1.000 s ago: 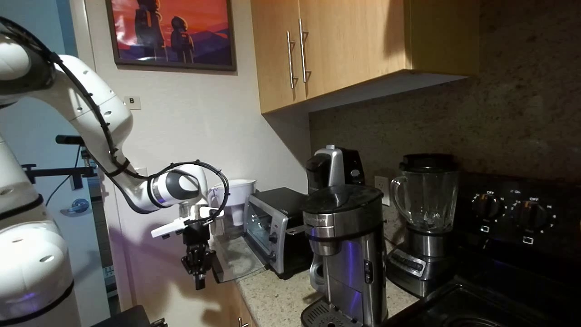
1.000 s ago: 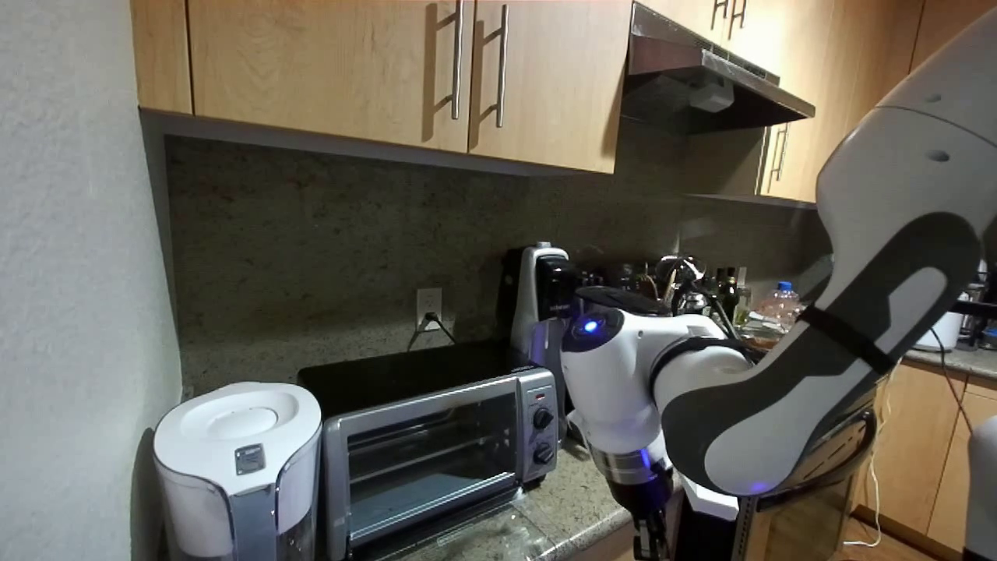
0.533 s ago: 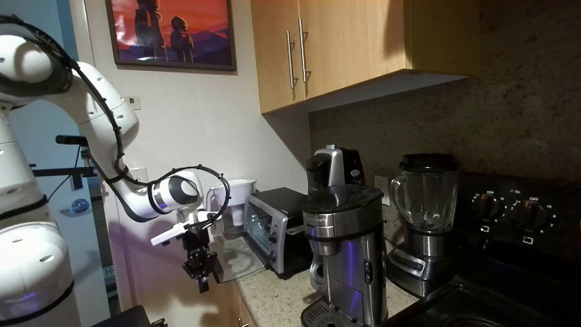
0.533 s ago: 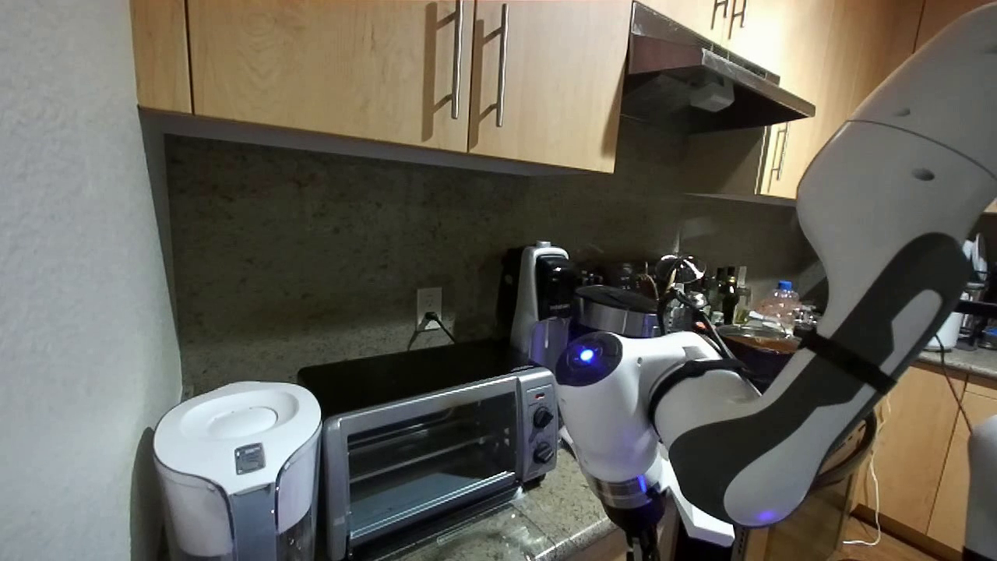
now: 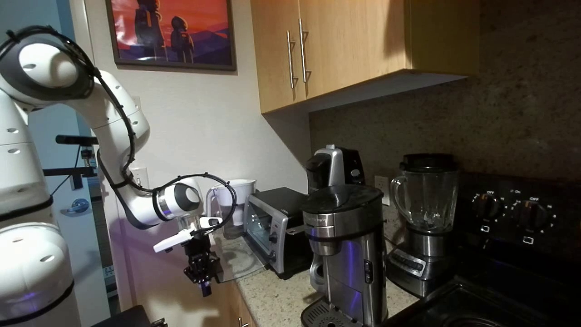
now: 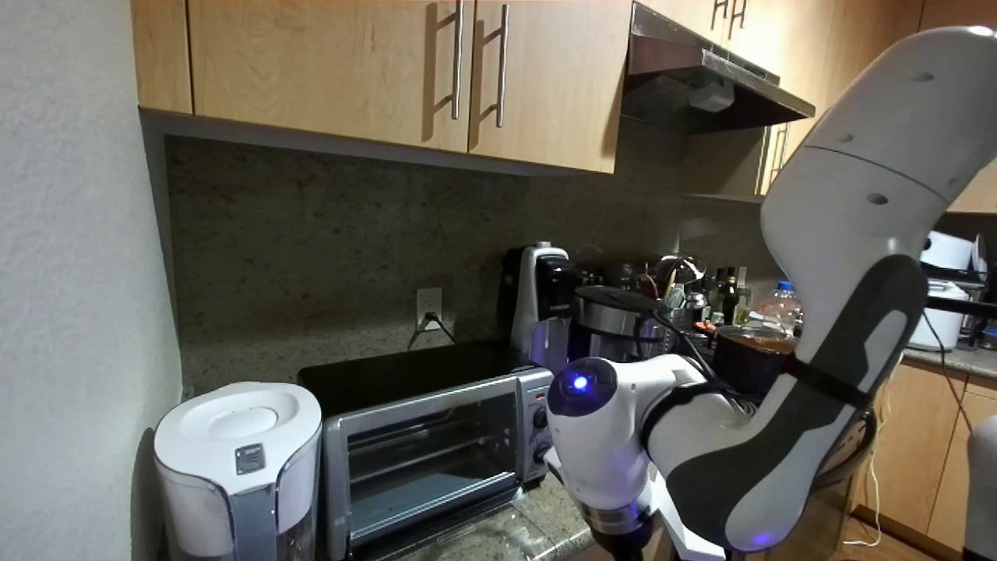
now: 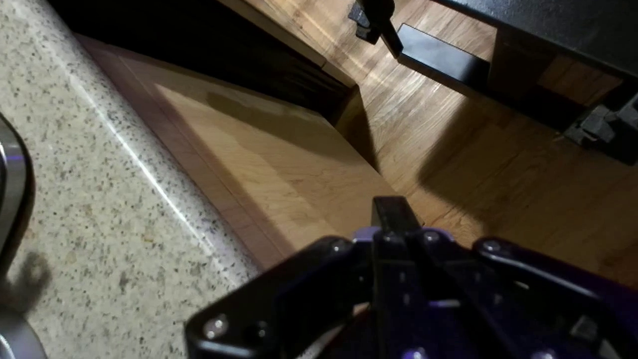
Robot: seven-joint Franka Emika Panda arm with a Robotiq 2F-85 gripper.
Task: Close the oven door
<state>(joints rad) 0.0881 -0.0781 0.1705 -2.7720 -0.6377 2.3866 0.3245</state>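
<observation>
Right up close in an exterior view, a black stove (image 5: 510, 245) is cut off by the frame edge, and a steel coffee maker (image 5: 347, 256) is parked just beside it on the speckled countertop (image 5: 274, 293). A glass-jar blender (image 5: 426, 204) is set a bit further back, near the backsplash (image 5: 522, 127). Next up, the gripper (image 5: 205, 288) is pointed down — held out past the countertop's front edge, with the wood floor (image 7: 408, 124) seen below in the wrist view. Its fingers (image 7: 394, 212) are closed up, tips together. Just past it, the oven door (image 5: 243, 263) is swung down open, laid out roughly flat in front of the toaster oven (image 5: 281, 202), its outer edge near the gripper; whether the two are touching can't be told. A rack (image 6: 420, 458) can be made out inside the oven. A white water pitcher (image 5: 238, 193) is tucked beside the oven's far end — and way at the back, a framed poster (image 5: 172, 36) is hung on the pale wall (image 5: 199, 118).
</observation>
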